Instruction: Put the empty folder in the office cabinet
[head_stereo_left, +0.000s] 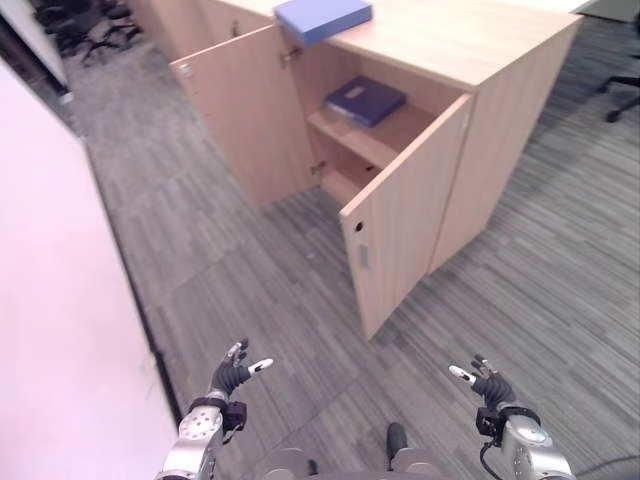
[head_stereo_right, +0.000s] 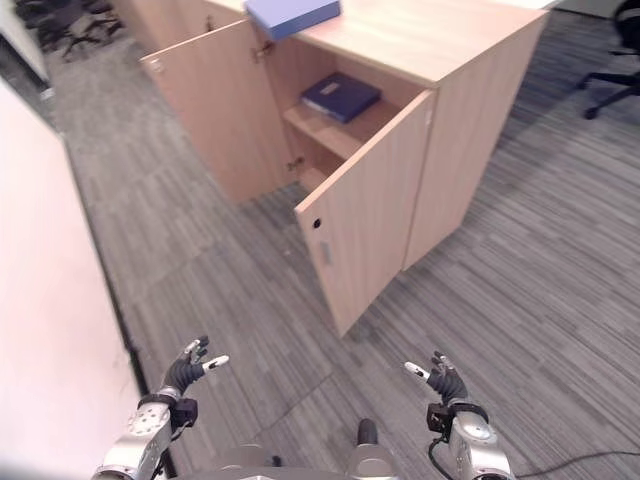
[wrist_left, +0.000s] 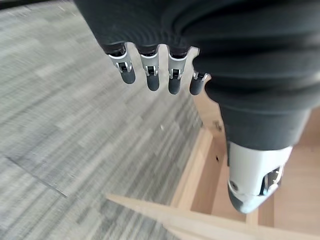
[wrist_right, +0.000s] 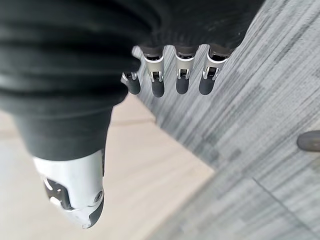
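A light wooden cabinet (head_stereo_left: 500, 140) stands ahead with both doors swung open. A dark blue folder (head_stereo_left: 365, 100) lies flat on its upper shelf. A lighter blue folder (head_stereo_left: 322, 17) rests on the cabinet's top at the front edge, toward the left. My left hand (head_stereo_left: 232, 378) hangs low over the carpet, well short of the cabinet, open and holding nothing. My right hand (head_stereo_left: 487, 388) is level with it on the other side, also open and holding nothing. The wrist views show the left hand's fingers (wrist_left: 150, 75) and the right hand's fingers (wrist_right: 170, 80) relaxed, with nothing between them.
The right door (head_stereo_left: 405, 220) juts out toward me, and the left door (head_stereo_left: 245, 120) swings back to the left. A white panel (head_stereo_left: 60, 300) runs along my left side. Office chairs stand at the far left (head_stereo_left: 90, 25) and far right (head_stereo_left: 625, 90) on grey carpet.
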